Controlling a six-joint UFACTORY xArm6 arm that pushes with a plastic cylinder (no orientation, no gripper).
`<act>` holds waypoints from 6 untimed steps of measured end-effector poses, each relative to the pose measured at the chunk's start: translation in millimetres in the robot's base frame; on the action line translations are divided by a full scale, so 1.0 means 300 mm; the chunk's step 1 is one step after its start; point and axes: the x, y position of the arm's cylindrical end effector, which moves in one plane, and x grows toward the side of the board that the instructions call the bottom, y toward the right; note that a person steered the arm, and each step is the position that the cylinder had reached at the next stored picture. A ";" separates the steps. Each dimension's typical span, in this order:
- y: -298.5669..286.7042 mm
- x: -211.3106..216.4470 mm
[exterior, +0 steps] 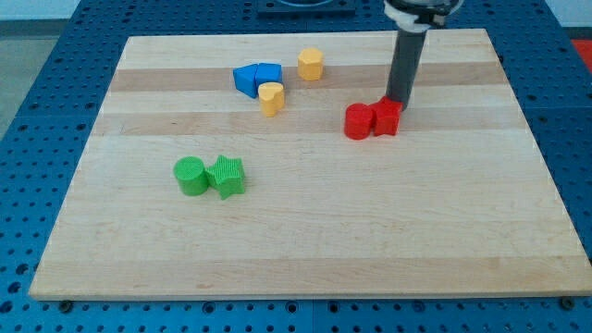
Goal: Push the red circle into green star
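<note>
At view's right, my tip (396, 99) meets the red block (387, 117), prob. star-shaped, beside red circle (358, 121). Green star (227, 176) sits well apart, touching green circle (191, 176). No fingers on rod.

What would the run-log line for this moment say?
tip: behind red pair, upper right | red circle: touching second red block | green star: far lower left, beside green circle

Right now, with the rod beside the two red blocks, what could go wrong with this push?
1. My tip touches the red star-like block, not the red circle; both may slide together.
2. The green circle touches the green star and could get knocked.
</note>
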 end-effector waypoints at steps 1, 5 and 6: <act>-0.082 0.058; -0.541 0.333; -0.641 0.376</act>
